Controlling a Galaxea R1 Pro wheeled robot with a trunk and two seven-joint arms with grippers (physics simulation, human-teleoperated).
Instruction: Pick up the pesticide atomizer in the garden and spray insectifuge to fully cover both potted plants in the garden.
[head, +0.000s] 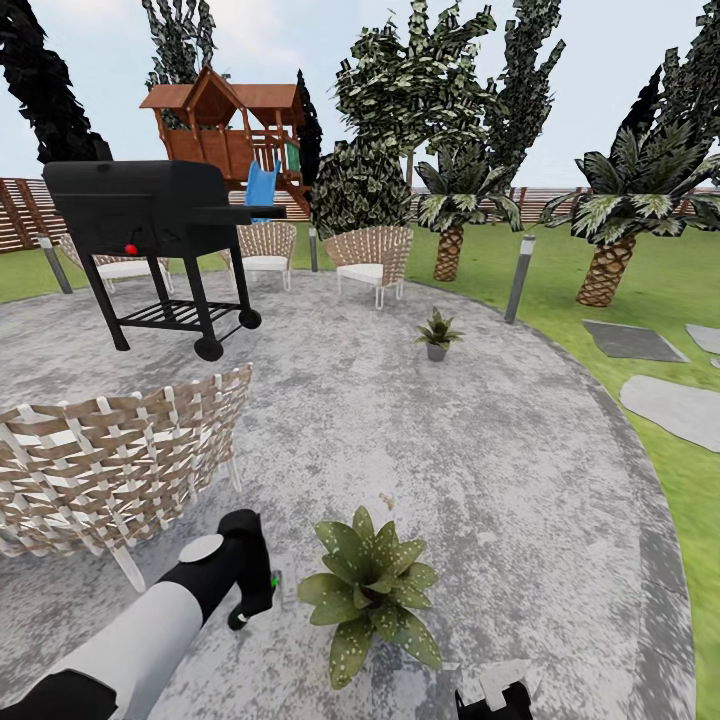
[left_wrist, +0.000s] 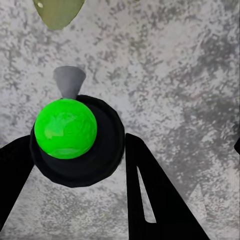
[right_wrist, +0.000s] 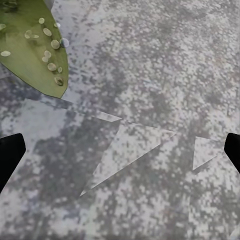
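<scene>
Black fingers (left_wrist: 150, 200) of the left gripper (left_wrist: 75, 165) clamp the pesticide atomizer (left_wrist: 75, 140), a dark round-bodied bottle seen end-on with a bright green cap; its long axis runs toward the mottled grey stone patio (left_wrist: 180, 75), its grey nozzle beyond the cap. Just beside it spreads the near broad-leaved potted plant (head: 370, 590). Right gripper (right_wrist: 120, 155) fingers stand spread apart over bare stone, whitish insectifuge specks (right_wrist: 47, 32) dotting a leaf ahead. Well beyond stands the second small potted plant (head: 437, 335).

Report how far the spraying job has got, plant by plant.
Done: the pesticide atomizer is picked up, gripped in the left gripper beside the near potted plant. In hand: that plant's leaves carry pale insectifuge specks, so its coverage looks under way. Left: the far potted plant across the patio; from here I cannot tell whether it has any specks.
</scene>
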